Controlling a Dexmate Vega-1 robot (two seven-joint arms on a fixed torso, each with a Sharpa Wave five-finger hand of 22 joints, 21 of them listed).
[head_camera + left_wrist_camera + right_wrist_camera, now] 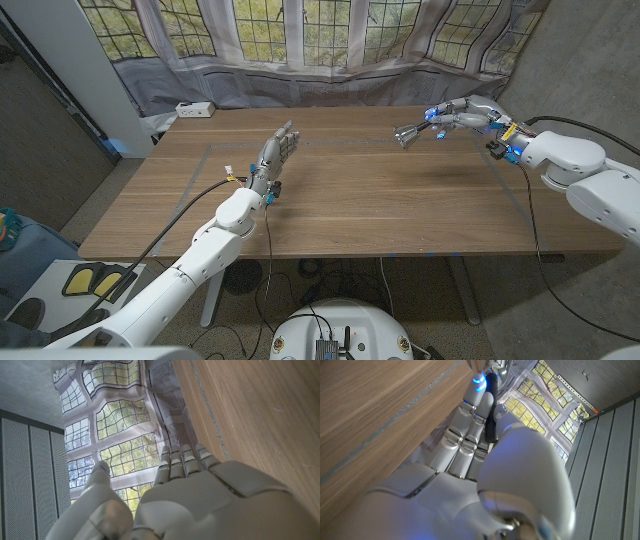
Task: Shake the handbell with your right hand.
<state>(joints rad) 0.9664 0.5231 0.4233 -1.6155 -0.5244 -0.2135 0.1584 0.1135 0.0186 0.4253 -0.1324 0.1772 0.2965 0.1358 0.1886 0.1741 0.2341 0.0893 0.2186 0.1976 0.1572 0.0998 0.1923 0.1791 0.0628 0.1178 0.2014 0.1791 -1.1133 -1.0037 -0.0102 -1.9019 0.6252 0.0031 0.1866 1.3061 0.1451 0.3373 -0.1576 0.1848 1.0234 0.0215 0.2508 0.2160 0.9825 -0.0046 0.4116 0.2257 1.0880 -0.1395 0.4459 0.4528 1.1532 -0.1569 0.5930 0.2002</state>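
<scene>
Nearest the camera, the left hand [275, 157] stood over the surface [350, 200] a little left of its middle, fingers [182, 460] straight, released and grasping nothing. Toward the far right corner, the right hand [472, 117] held the handbell [409, 133] clear above the surface, fingers [470, 425] clenched around its dark handle, the metal mouth pointing toward the middle. With so thin a handle, a hard shake could probably work it loose and drop the handbell.
</scene>
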